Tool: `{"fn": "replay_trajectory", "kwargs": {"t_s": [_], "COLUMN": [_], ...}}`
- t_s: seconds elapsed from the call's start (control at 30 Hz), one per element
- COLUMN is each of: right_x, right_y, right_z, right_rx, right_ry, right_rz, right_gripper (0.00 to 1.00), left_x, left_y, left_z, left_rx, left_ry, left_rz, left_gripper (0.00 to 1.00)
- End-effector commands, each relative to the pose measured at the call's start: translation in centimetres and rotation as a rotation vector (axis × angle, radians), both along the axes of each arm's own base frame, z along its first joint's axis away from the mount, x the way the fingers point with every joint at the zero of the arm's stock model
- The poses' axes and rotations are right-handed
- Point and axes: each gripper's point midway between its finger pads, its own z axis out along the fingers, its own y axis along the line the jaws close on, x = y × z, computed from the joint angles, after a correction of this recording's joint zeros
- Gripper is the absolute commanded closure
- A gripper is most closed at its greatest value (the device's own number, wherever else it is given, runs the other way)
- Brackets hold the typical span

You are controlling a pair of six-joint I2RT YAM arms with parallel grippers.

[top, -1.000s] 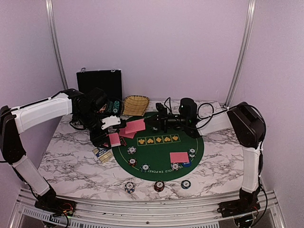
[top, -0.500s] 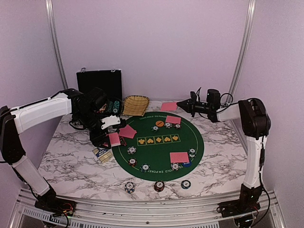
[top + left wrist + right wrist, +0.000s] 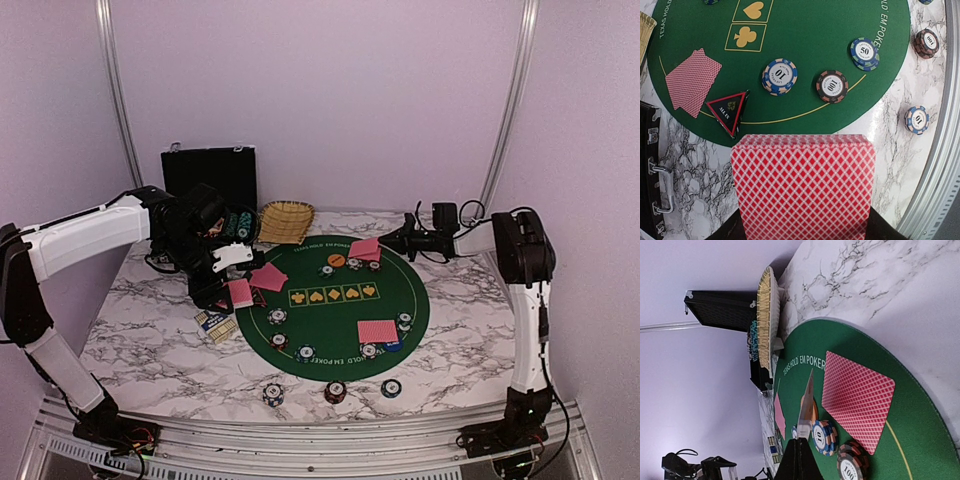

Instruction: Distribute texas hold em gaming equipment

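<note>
Pink-red-backed deck, where is it vs the L tool?
Clamped in it, slightly fanned, held over the edge of the green Hold'em mat & the marble bench. The ALL IN triangle lies just past the deck's far corner, w/ a few overlapped cards next to it on the mat.
R tool?
Closed on a single card, seen edge-on, over the mat's far side. A flat card lies on the mat just beside it. A 10 chip & a 100 chip sit near the tool. The orange disc is close by.
Held card touching the mat?
Can't tell.
</note>
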Motion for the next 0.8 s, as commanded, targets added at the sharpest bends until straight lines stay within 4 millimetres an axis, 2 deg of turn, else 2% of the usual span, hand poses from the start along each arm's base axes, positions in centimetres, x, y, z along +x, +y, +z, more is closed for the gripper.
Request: {"fn": "replay_trajectory", "kwargs": {"t_s": [0.0,0.23,0.33,0.5,0.77], "right_x": [2.1,2.8,2.6,2.4,1.7], "right_y": [-1.3,-1.9,-2.0,-2.9,-5.4], "right_z": [-0.6,-2.2,-2.7,-2.3,-0.1], "right_rx": [-0.069,-0.12,-0.143,-0.232,-0.456], "right_ry": [-0.033,-0.013,0.002,-0.001,-0.036], "right_rz": [-0.029,-0.043,-0.043,-0.057,-0.113], "right_gripper": [1.0,1.0,0.86,0.68,0.38], "left_x": [-0.6,-0.6,-0.7,-0.7,-0.7], "left_y": [0.2,0.3,0.2,0.2,0.1], "left_z": [1.2,1.0,1.1,1.0,1.1], "left_rx": [-0.015,-0.012,-0.015,-0.017,-0.021], "left_ry": [-0.001,0.0,0.002,0.005,0.006], "left_rz": [-0.006,-0.008,-0.01,-0.012,-0.012], "left_gripper": [1.0,1.0,1.0,1.0,1.0]}}
